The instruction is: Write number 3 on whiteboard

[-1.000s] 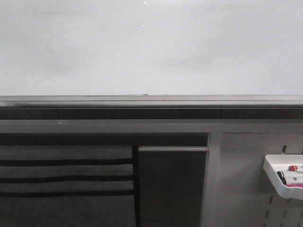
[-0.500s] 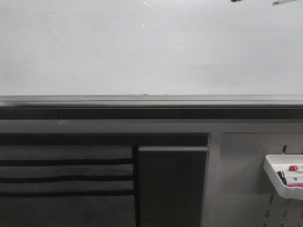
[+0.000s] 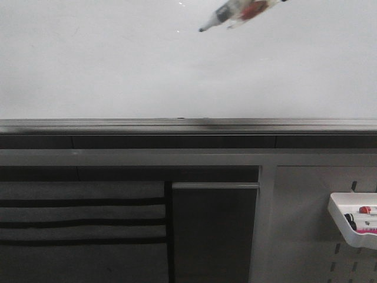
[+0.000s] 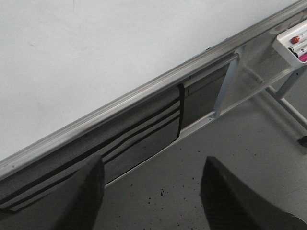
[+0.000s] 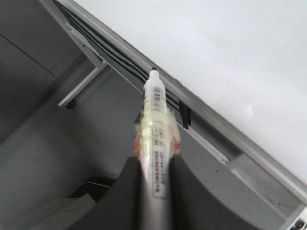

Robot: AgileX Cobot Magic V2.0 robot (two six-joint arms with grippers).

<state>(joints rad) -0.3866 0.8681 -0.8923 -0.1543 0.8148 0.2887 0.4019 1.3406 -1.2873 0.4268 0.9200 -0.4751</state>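
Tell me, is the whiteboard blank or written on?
Blank. The whiteboard shows no drawn line; the marker, held by the right gripper, hovers near its top.

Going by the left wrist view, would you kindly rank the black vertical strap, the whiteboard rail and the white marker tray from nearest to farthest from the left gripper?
From the left gripper:
1. The black vertical strap, just beyond the fingers on the grey striped panel.
2. The whiteboard rail, above the strap along the whiteboard's lower edge.
3. The white marker tray, far off at the rail's distant end.
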